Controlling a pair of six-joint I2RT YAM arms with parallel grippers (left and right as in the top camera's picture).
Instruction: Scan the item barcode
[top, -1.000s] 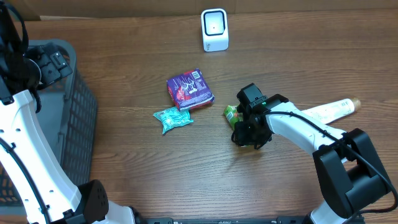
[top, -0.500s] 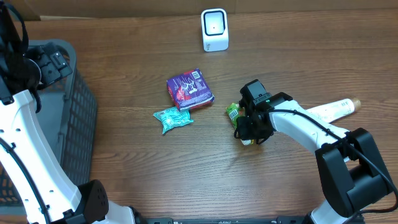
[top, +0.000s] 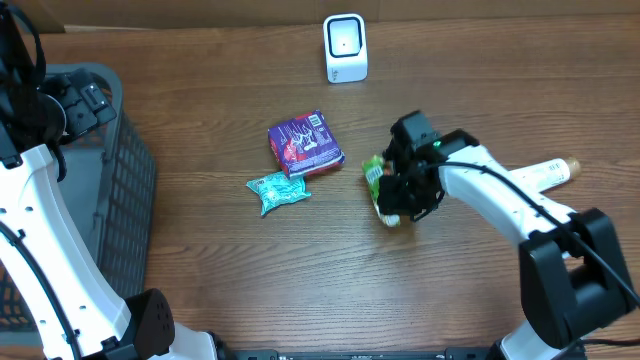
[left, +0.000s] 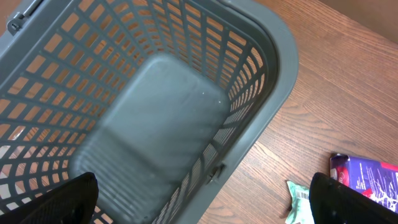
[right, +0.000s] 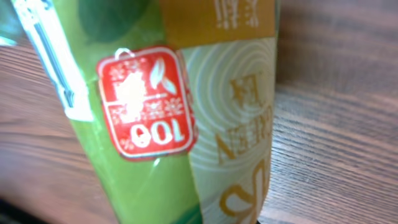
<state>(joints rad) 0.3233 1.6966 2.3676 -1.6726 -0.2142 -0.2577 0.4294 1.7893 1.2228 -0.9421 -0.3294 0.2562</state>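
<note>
1. While the left tool (left: 202, 194) hangs spread wide over the basket (left: 273, 62), far off at 9 o'clock, the right tool (top: 402, 198) sits directly on the packet (top: 374, 180) at mid-tabletop (top: 200, 260).
2. Its fingers pinch the packet.
3. The scanner (top: 345, 47) stands well apart, at 11 o'clock from the packet.
4. The packet's long axis runs roughly 11 to 5, nearly towards the scanner.
5. The right arm is nearer. It likely carries the packet towards 11 and turns the barcode, unseen here, to face the scanner.
</note>
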